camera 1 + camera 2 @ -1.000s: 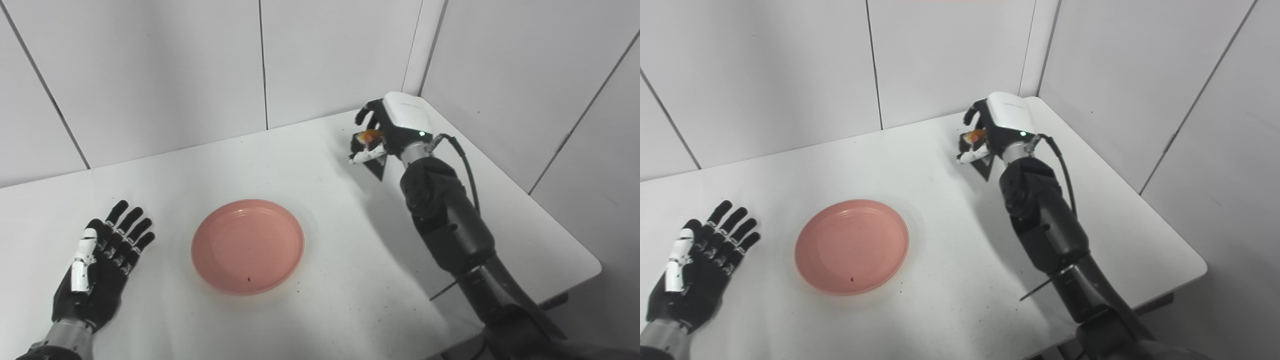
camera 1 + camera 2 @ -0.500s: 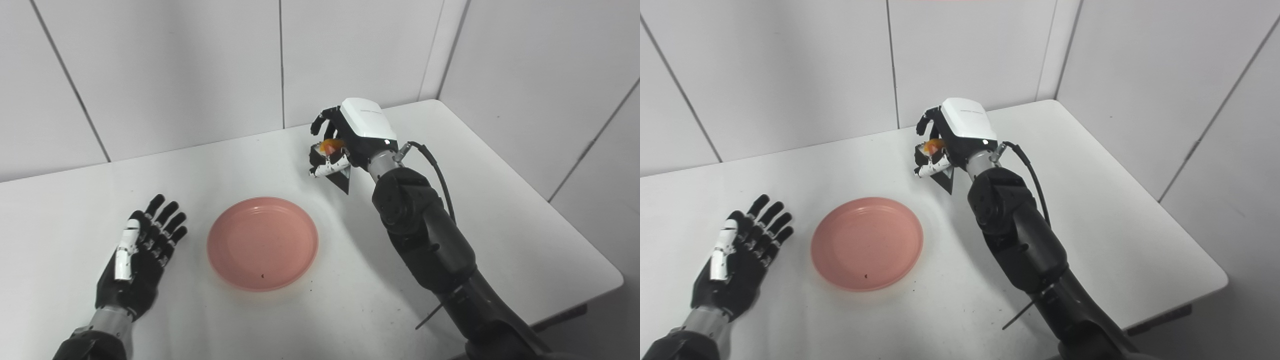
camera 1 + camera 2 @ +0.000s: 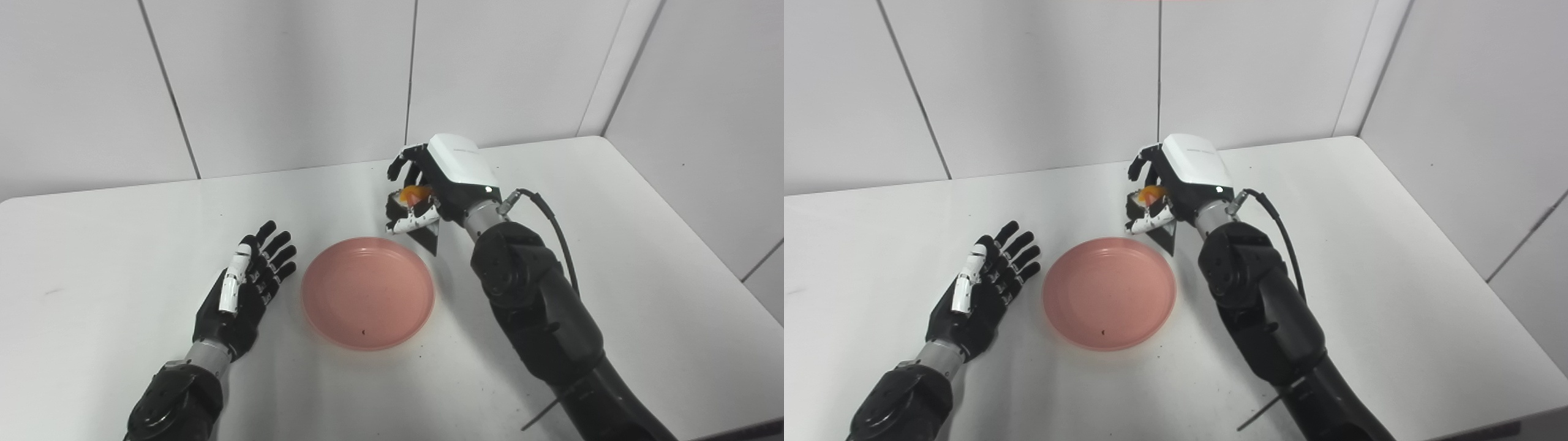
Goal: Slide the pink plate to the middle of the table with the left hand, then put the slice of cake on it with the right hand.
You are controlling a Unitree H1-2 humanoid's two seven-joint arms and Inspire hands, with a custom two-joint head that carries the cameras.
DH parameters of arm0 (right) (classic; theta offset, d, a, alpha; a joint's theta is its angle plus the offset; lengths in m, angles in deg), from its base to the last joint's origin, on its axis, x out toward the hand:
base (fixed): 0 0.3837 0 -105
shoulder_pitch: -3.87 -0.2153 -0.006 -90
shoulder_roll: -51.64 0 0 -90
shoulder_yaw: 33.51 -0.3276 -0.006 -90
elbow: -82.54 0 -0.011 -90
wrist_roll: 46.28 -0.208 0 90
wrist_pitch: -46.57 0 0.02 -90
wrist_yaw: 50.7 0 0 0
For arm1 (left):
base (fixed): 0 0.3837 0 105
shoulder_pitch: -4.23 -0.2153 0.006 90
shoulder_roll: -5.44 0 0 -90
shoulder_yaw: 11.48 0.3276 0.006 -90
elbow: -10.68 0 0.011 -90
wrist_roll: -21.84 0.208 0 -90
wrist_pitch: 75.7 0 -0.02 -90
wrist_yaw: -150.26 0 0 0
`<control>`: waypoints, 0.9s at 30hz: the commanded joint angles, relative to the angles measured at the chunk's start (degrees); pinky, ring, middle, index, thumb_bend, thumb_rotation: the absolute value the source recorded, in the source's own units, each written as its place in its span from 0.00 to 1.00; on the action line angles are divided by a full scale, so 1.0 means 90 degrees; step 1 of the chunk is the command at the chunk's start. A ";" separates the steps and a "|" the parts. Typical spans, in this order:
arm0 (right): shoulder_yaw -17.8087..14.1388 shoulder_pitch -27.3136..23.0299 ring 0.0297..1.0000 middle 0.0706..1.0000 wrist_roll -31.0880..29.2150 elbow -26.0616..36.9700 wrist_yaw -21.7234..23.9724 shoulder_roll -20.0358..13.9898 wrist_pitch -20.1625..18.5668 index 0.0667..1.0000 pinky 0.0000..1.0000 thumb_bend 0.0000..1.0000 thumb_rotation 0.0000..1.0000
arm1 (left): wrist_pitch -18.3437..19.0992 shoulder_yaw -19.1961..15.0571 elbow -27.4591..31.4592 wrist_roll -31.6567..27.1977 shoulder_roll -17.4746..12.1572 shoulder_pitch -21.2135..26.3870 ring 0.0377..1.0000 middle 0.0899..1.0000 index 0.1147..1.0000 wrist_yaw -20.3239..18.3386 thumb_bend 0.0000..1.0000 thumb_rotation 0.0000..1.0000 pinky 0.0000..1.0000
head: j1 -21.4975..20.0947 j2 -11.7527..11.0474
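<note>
one step is left by the look of it: the plate (image 3: 367,292) already sits near the centre of the frame on the tabletop (image 3: 643,257), bare, and the cake (image 3: 414,197) is not yet on it. the right hand (image 3: 438,187) hangs just above and right of the plate's upper rim, its fingers (image 3: 411,223) clenched round the cake, of which only an orange top and a dark wedge below show. the left hand (image 3: 245,294) lies flat just left of the plate, fingers spread and released, holding nothing.

to do this well, i judge the right hand should carry the cake down and left until it is over the plate's middle, not its rim, lower it until the base rests on the plate, and only then loosen. a release from height could tip the wedge over. the left hand is close enough to steady the plate if it skids.
</note>
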 commanded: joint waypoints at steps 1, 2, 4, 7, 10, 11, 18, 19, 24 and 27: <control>0.0069 -0.0258 0.34 0.38 0.0014 0.0158 -0.0063 0.0023 0.0196 0.51 0.27 0.52 0.00 | 0.0429 0.0064 -0.0205 0.0165 0.0102 -0.0132 0.92 0.93 0.93 0.0178 0.36 1.00 0.92 | 0.0065 0.0025; 0.0114 -0.0244 0.35 0.38 0.0028 0.0144 -0.0073 0.0032 0.0231 0.51 0.28 0.52 0.00 | 0.0438 0.0069 -0.0196 0.0182 0.0120 -0.0130 0.92 0.92 0.93 0.0189 0.36 1.00 0.92 | 0.0088 0.0030; 0.0176 -0.0221 0.36 0.38 -0.0043 0.0126 -0.0050 0.0050 0.0276 0.51 0.29 0.52 0.00 | 0.0439 0.0087 -0.0191 0.0229 0.0156 -0.0122 0.92 0.92 0.93 0.0216 0.36 1.00 0.92 | 0.0151 0.0052; 0.0258 -0.0197 0.35 0.38 -0.0109 0.0105 -0.0066 0.0061 0.0374 0.51 0.28 0.52 0.00 | 0.0465 0.0095 -0.0176 0.0279 0.0212 -0.0114 0.92 0.92 0.93 0.0240 0.36 1.00 0.92 | 0.0276 0.0099; 0.0324 -0.0180 0.34 0.38 -0.0143 0.0095 -0.0072 0.0078 0.0437 0.51 0.27 0.52 0.00 | 0.0498 0.0095 -0.0170 0.0315 0.0262 -0.0103 0.91 0.91 0.92 0.0290 0.37 1.00 0.91 | 0.0323 0.0122; 0.0341 -0.0173 0.34 0.38 -0.0145 0.0103 -0.0056 0.0083 0.0439 0.51 0.27 0.52 0.00 | 0.0513 0.0094 -0.0157 0.0324 0.0279 -0.0102 0.91 0.91 0.92 0.0311 0.37 1.00 0.91 | 0.0359 0.0159; 0.0542 -0.0074 0.35 0.38 0.0004 0.0166 0.0025 0.0083 0.0404 0.51 0.28 0.52 0.00 | 0.0584 0.0086 -0.0102 0.0401 0.0349 -0.0100 0.90 0.90 0.90 0.0374 0.38 1.00 0.89 | 0.0398 0.0264; 0.0567 -0.0050 0.35 0.37 0.0012 0.0173 0.0044 0.0077 0.0402 0.51 0.28 0.52 0.00 | 0.0615 0.0085 -0.0079 0.0406 0.0360 -0.0100 0.90 0.90 0.90 0.0376 0.38 1.00 0.89 | 0.0416 0.0280; 0.0675 0.0094 0.35 0.37 0.0093 0.0136 -0.0016 0.0031 0.0492 0.51 0.27 0.52 0.00 | 0.0670 0.0083 -0.0056 0.0420 0.0391 -0.0085 0.89 0.90 0.91 0.0376 0.37 1.00 0.89 | 0.0436 0.0327; 0.0738 0.0162 0.36 0.37 0.0119 0.0116 -0.0026 -0.0049 0.0632 0.50 0.30 0.52 0.00 | 0.0689 0.0084 -0.0029 0.0433 0.0410 -0.0080 0.89 0.90 0.90 0.0393 0.37 1.00 0.89 | 0.0445 0.0376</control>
